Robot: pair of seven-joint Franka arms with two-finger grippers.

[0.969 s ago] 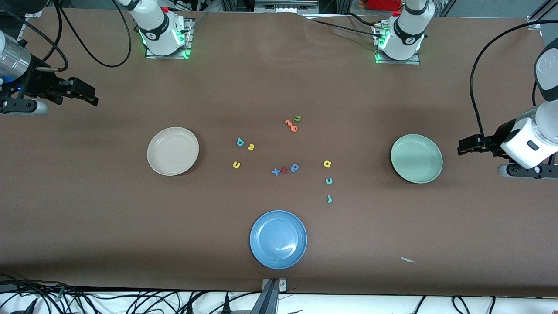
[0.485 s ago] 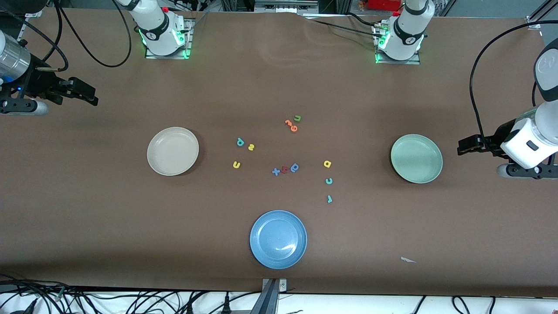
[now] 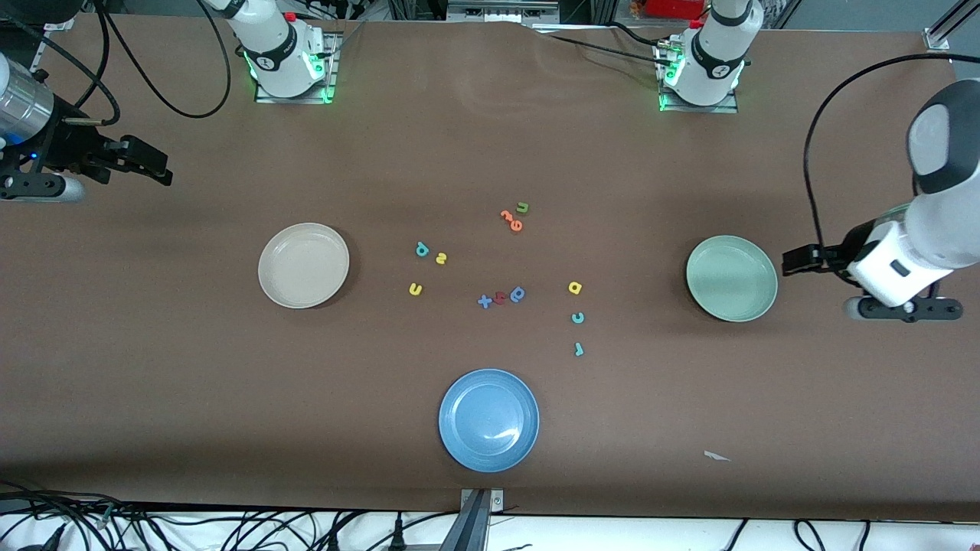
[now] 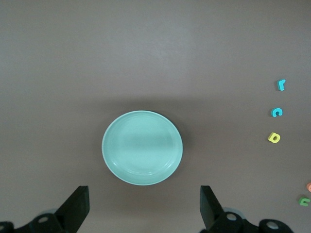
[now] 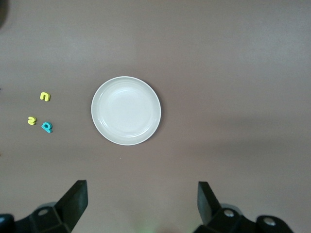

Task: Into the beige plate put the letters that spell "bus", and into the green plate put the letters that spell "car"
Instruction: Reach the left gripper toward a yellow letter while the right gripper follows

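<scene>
Sitting untouched mid-table: teal "b" (image 3: pixel 421 249), yellow "s" (image 3: pixel 441 259), yellow "u" (image 3: pixel 415 288), all toward beige plate (image 3: pixel 304 265) but well apart from it. Teal "c" (image 3: pixel 578 317), yellow "a" (image 3: pixel 575 288), thin teal "r" (image 3: pixel 579 350) lined up toward green plate (image 3: pixel 731 278), also apart from it. Both plates bare.

Left gripper (image 3: pixel 796 261) up over bare table just beside green plate rim, fingers spread wide, nothing held. Right gripper (image 3: pixel 149 162) off at right arm's end of table, fingers wide apart, empty, waiting.

Risks, as judged: tiny flat foam pcs, so easy to pinch air, or nudge a letter sideways w/ a fingertip on descent. Wrong pick likely too: green "u" (image 3: pixel 522 207) by orange letters (image 3: pixel 511 220), and blue round letter (image 3: pixel 517 294) in cluster w/ blue cross and red pc, all look-alikes. "b" and "s" just beside each other; wide jaws could catch both.

Room: plenty of bare table around plates and each arm's letters; blue plate (image 3: pixel 488 420) nearer front camera, clear of both routes. "r" thin, prob needs careful alignment.
</scene>
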